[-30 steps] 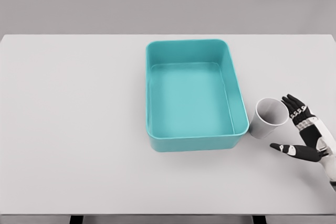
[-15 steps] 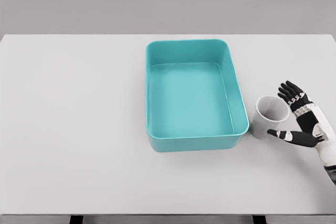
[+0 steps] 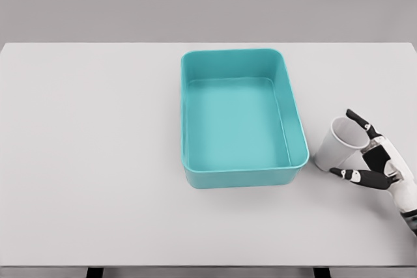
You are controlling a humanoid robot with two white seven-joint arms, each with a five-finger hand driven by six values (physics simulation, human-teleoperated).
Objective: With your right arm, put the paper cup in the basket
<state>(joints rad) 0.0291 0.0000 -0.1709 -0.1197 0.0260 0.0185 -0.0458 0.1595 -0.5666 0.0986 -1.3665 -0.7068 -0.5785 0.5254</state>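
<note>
Grasping is about done: the right robot hand [image 3: 366, 158] curls thumb and fingers around the tilted paper cup [image 3: 341, 144] on the worktop [image 3: 98, 161], just beside the empty teal basket [image 3: 296, 115]; lifting and placing inside remain.

A white table [image 3: 98, 161] fills most of the frame, bearing a teal basket [image 3: 242, 177] at centre and a tilted white paper cup [image 3: 337, 146] at right.

Only the basket [image 3: 294, 166] near wall stands between paper cup [image 3: 338, 146] and its open interior.
</note>
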